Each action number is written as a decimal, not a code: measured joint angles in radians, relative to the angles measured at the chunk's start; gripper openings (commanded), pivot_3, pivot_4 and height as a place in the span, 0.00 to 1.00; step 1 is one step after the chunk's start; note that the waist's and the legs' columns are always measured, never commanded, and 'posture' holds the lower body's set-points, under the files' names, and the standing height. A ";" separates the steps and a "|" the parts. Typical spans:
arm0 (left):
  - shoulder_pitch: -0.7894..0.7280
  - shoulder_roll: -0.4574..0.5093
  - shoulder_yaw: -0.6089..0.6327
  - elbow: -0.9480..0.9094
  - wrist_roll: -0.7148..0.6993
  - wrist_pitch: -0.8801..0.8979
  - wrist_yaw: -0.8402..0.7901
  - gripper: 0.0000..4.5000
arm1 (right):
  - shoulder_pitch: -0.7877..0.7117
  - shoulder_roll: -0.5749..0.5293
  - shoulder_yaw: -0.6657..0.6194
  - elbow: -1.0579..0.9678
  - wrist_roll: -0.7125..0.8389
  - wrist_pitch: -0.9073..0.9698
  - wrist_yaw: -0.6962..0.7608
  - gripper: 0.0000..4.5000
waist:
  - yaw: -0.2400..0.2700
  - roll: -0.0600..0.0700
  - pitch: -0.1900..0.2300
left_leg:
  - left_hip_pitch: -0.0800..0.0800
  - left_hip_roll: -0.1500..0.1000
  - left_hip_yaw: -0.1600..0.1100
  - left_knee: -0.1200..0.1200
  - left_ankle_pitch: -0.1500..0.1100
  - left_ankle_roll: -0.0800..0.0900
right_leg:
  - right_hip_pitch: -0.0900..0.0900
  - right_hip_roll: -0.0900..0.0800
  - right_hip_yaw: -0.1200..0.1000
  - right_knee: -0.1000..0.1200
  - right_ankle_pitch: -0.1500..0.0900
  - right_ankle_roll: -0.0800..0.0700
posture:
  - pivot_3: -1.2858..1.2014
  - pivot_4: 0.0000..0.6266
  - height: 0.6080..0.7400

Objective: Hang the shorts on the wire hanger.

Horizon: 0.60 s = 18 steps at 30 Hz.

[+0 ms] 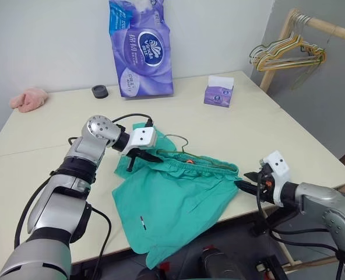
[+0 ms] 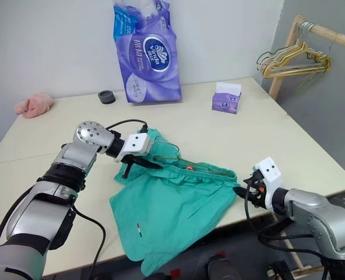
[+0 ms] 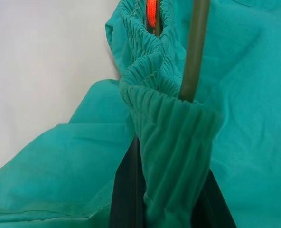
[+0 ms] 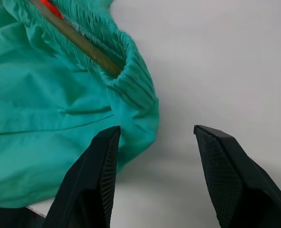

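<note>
The teal-green shorts point(image 1: 172, 201) lie spread on the cream table point(image 1: 248, 128), with their legs hanging over the front edge. The wire hanger point(image 3: 192, 61) runs inside the gathered waistband, and its hook point(image 1: 181, 140) sticks out behind. My left gripper point(image 1: 138, 157) is shut on the left end of the waistband point(image 3: 166, 156). My right gripper point(image 4: 154, 156) is open just off the right end of the waistband point(image 4: 133, 80). One of its fingers point(image 4: 90, 180) overlaps the fabric's edge and the other point(image 4: 230, 180) is over bare table. An orange cord point(image 3: 151, 12) shows in the waistband.
A purple tissue pack point(image 1: 140, 46) stands at the back, with a black round cap point(image 1: 99, 91) and a small tissue box point(image 1: 218, 92) nearby. A pink cloth point(image 1: 28, 99) lies far left. A wooden rack point(image 1: 312, 23) at the right carries a bunch of yellowish hangers point(image 1: 286, 52).
</note>
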 measured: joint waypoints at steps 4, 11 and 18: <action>0.000 0.001 0.000 -0.001 -0.001 0.003 0.000 0.00 | -0.052 0.004 0.049 0.069 -0.033 -0.028 0.035 0.59 | -0.001 0.000 0.000 | 0.000 0.000 0.000 0.000 0.000 0.000 | 0.000 0.000 0.000 0.000 0.000 0.000 | 0.41 0.09 1.00; 0.000 0.001 0.003 -0.003 -0.001 0.014 0.001 0.00 | -0.101 0.064 0.075 0.148 -0.052 -0.037 0.036 0.23 | 0.002 0.000 0.000 | 0.000 0.000 -0.001 0.000 0.000 0.000 | 0.000 -0.001 -0.001 0.001 0.000 0.000 | 0.42 0.09 1.00; 0.000 0.001 0.012 -0.003 -0.001 0.014 0.004 0.00 | -0.099 0.109 0.034 0.134 -0.054 -0.034 -0.019 0.00 | 0.002 0.000 0.000 | 0.000 0.000 -0.001 0.000 0.000 0.000 | -0.001 -0.002 -0.001 0.001 0.000 0.000 | 0.42 0.09 1.00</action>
